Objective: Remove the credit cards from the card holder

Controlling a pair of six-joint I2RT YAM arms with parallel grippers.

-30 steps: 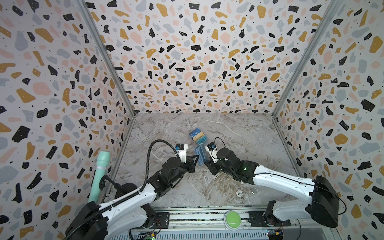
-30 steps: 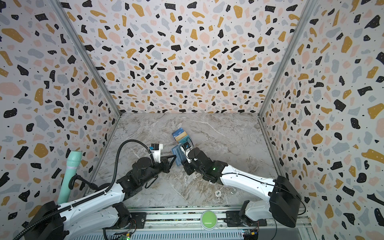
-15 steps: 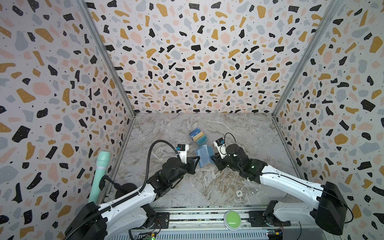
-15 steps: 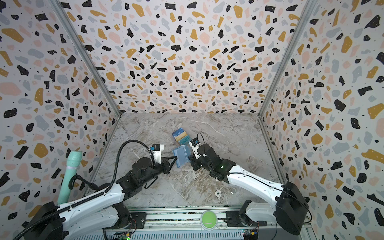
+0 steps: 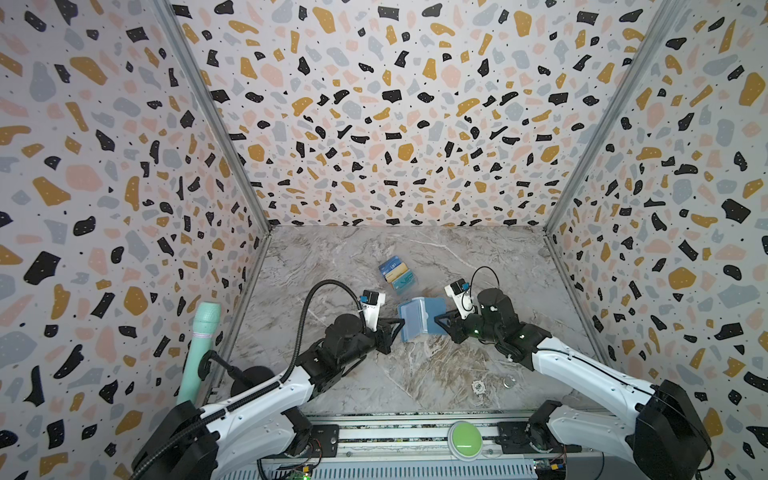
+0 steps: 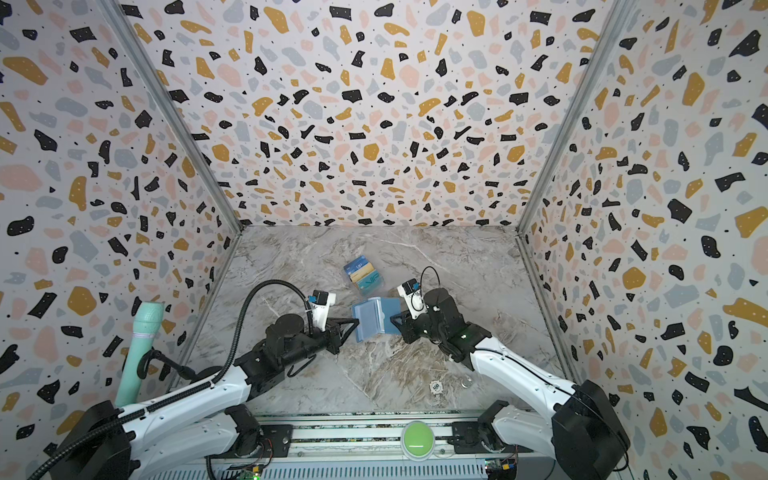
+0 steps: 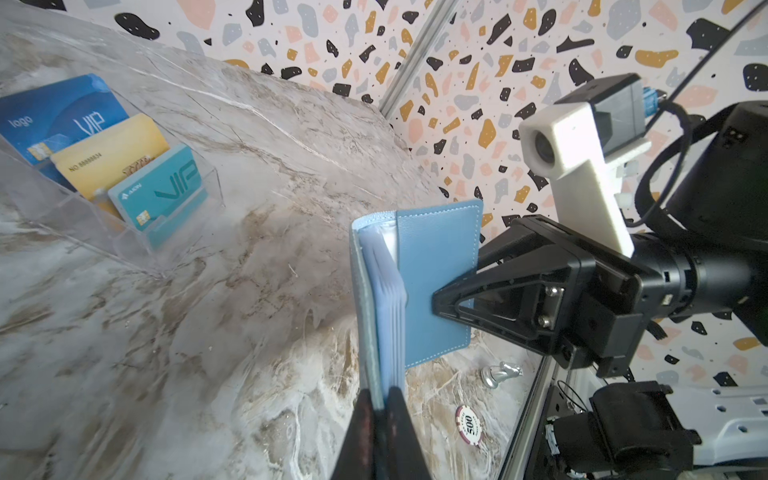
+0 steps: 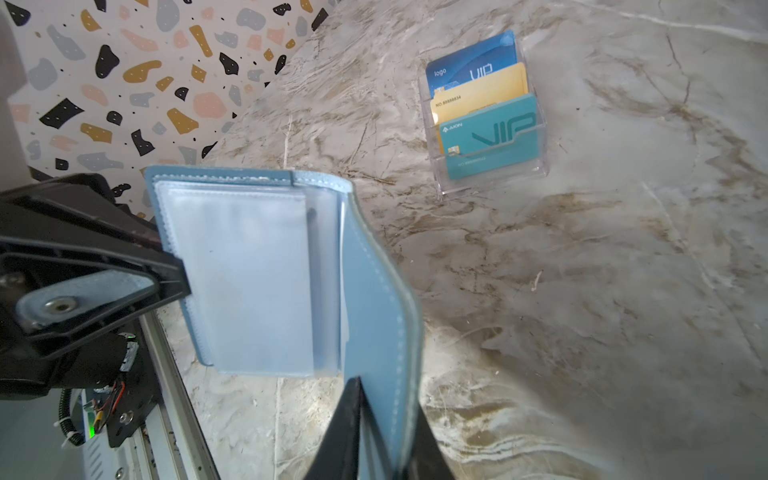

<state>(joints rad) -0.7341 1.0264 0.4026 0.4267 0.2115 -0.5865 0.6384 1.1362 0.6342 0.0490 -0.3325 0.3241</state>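
Note:
The card holder (image 5: 419,318) (image 6: 374,318), a slate-blue wallet, hangs open above the marble floor between both grippers. My left gripper (image 5: 401,322) (image 7: 380,399) is shut on its left cover and the clear sleeve pages. My right gripper (image 5: 438,320) (image 8: 384,399) is closing on the right cover (image 7: 436,270). The facing sleeve (image 8: 249,270) looks empty. The credit cards stand behind, in a clear tiered acrylic stand (image 8: 494,178): a dark blue card (image 8: 473,66), a yellow-tan card (image 8: 482,93) and a teal card (image 8: 490,133), seen in both top views as well (image 5: 397,272) (image 6: 362,272).
A poker chip (image 5: 478,387) (image 7: 469,424) and a small silver piece (image 5: 508,381) (image 7: 500,372) lie near the front edge by the right arm. A teal cylinder (image 5: 199,353) stands inside, by the left wall. A green button (image 5: 464,439) sits on the front rail.
My right gripper has drawn back to the right and is closing its jaws on the right cover, and the wallet now hangs spread open. The left gripper has kept its grip and place.

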